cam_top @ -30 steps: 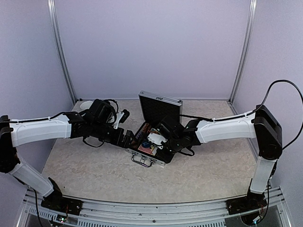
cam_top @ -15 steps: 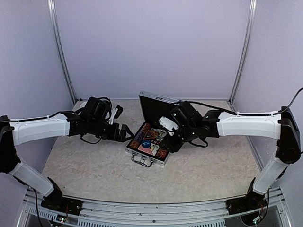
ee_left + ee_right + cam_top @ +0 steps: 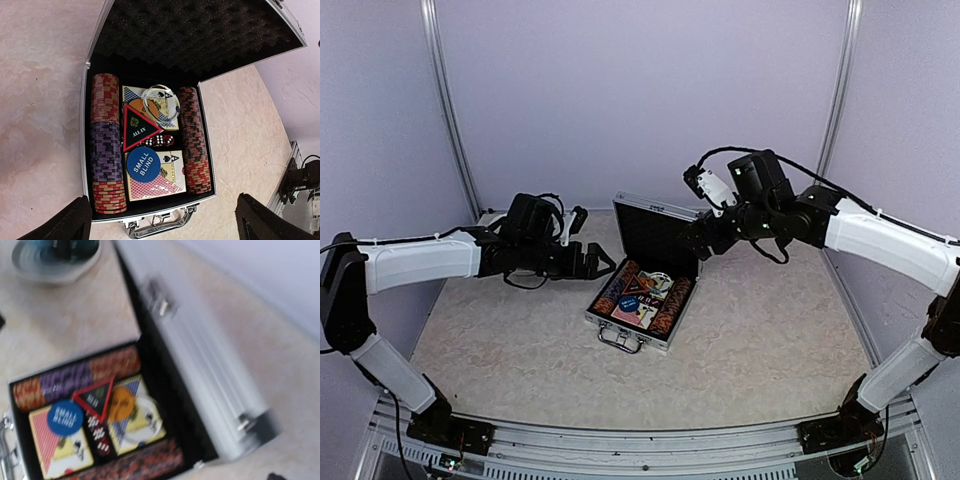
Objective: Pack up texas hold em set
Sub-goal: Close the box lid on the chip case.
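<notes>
1. Silver ribbed aluminium: the case [image 3: 645,338] lies open on the table [image 3: 770,340], its lid [image 3: 658,228] standing up from the back edge. The case handle [image 3: 159,226] is partly cut off at the bottom of my left wrist view.
2. Inside the case, chip rows [image 3: 105,150] run along both side walls, with two card decks [image 3: 165,182] between them. The triangle marker [image 3: 137,127], a blue button [image 3: 143,164] and the red dice [image 3: 159,141] lie on top. A clear ring [image 3: 161,102] over the rear deck is hard to make out.
3. My right wrist view is smeared. A plate [image 3: 50,267] beyond the case's rear left corner is only a blur.
4. Left gripper [image 3: 592,263] hangs spread wide just left of the case, apart from it.
5. Right gripper [image 3: 697,243] sits by the lid's upper right corner. Its jaws stand open; I cannot tell whether it touches.
6. Bare tabletop shows in front of the case and to its right.
</notes>
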{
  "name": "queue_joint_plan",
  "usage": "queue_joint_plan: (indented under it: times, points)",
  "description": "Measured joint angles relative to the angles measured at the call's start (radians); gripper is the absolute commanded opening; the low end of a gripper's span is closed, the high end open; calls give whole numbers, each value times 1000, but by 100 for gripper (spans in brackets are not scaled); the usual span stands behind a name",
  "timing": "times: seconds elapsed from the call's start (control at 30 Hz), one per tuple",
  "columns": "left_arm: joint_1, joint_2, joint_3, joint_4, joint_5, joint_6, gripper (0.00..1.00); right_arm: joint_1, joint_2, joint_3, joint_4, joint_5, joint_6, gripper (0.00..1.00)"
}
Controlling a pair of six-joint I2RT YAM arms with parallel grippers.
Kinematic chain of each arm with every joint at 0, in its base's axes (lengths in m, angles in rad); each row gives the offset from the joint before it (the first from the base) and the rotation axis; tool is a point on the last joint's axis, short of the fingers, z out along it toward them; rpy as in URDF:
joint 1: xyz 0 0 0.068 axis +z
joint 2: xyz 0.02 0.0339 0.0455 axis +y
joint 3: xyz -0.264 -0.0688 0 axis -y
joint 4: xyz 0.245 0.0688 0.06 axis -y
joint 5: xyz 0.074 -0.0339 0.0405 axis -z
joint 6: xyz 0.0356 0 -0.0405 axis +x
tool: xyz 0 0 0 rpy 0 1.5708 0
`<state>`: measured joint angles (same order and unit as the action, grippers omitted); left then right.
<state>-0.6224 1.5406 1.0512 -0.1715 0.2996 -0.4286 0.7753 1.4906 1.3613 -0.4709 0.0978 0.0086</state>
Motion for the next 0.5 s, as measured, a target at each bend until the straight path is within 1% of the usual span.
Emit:
queue_joint_plan:
  times: [0.17,0.3,0.5]
  points:
    - [0,6,0,8,11,-14,99,-36,11,101,-8,11,-36,92]
    - [0,7,0,12,15,-17,99,-95,71,195,-13,-1,-53,93]
    - [-7,7,-12,13,-18,-17,99,-159,184,233,-14,-95,-60,93]
